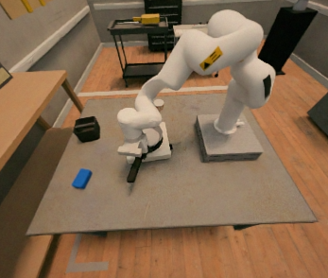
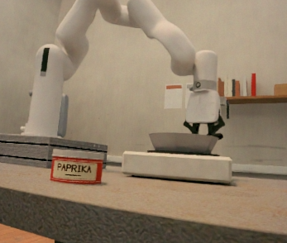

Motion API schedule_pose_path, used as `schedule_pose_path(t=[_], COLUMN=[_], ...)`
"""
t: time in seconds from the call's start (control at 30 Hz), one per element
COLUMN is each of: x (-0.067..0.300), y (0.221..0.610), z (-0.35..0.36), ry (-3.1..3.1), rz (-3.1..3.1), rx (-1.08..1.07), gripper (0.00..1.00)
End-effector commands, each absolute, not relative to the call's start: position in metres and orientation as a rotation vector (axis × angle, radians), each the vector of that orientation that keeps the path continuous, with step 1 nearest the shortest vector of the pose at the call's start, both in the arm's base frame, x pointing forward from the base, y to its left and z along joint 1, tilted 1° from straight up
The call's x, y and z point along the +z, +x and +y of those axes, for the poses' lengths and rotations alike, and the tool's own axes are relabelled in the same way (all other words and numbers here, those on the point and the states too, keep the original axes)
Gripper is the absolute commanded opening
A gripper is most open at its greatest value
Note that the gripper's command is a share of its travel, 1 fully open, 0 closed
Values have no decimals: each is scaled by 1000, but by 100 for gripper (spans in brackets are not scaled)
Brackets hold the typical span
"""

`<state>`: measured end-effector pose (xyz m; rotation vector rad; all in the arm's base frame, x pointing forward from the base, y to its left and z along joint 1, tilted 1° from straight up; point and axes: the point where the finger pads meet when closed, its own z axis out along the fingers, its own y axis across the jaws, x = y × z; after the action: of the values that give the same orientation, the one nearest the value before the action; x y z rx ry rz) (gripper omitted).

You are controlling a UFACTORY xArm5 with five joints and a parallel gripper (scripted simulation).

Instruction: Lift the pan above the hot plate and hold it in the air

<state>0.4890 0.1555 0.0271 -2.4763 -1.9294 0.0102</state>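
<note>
The grey pan [image 2: 182, 142] sits on the white hot plate [image 2: 177, 166] in the side view. From above, most of the pan is hidden under my arm; its dark handle [image 1: 134, 168] sticks out toward the table's front past the hot plate's edge. My gripper [image 2: 203, 129] comes straight down at the base of the pan's handle, and its dark fingers are there with a gap between them. The pan rests level on the plate.
A red-and-white paprika tin [image 2: 77, 170] stands close to the camera on the left. A blue block [image 1: 81, 178] and a black box [image 1: 87, 129] lie on the table's left side. My base [image 1: 228, 137] stands on a grey slab to the right.
</note>
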Motion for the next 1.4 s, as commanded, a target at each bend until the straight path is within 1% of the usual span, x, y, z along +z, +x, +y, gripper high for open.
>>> schedule_pose_path(t=[0.0, 0.9, 1.37], x=[31, 47, 64], y=[491, 491, 491], z=[157, 157, 157], ry=[-2478, -2478, -2478], rz=[-1931, -1931, -1931], rx=[0, -1, -1], gripper=[0, 0, 0])
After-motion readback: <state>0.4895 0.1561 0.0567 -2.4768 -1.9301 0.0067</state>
